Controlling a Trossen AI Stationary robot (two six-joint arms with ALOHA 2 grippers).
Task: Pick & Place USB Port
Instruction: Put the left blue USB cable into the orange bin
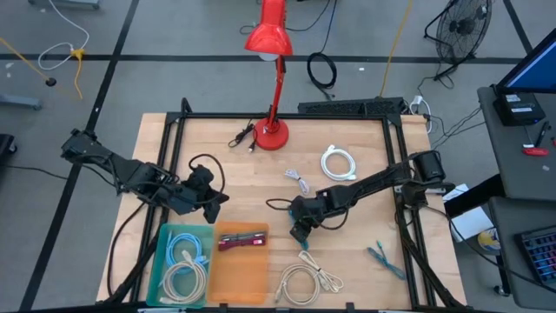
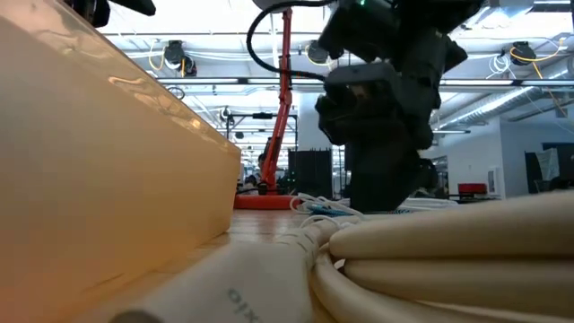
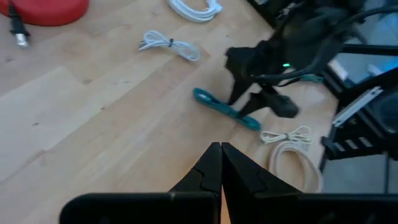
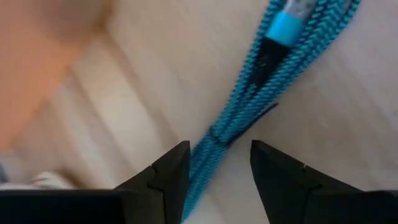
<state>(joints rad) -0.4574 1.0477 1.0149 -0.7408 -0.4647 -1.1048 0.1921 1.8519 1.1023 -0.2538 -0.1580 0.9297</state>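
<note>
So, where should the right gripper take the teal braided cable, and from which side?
Grip the teal braided cable at its bundled middle, coming straight down from above: it lies flat on the table, and the open right gripper already straddles the strands there.

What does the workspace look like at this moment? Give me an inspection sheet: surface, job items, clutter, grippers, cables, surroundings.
Surface: wooden table inside a black frame.
Job's things: teal braided cable lies flat on the table below the right gripper; orange bin holds a dark red cable; green bin holds blue and white cables.
Clutter: red desk lamp at the far edge.
Grippers: right gripper open, fingers astride the teal cable; left gripper shut, above the table by the green bin.
Cables: white coil, small grey cable, beige coil, another teal cable.
Surroundings: floor fan, floor cables.
</note>
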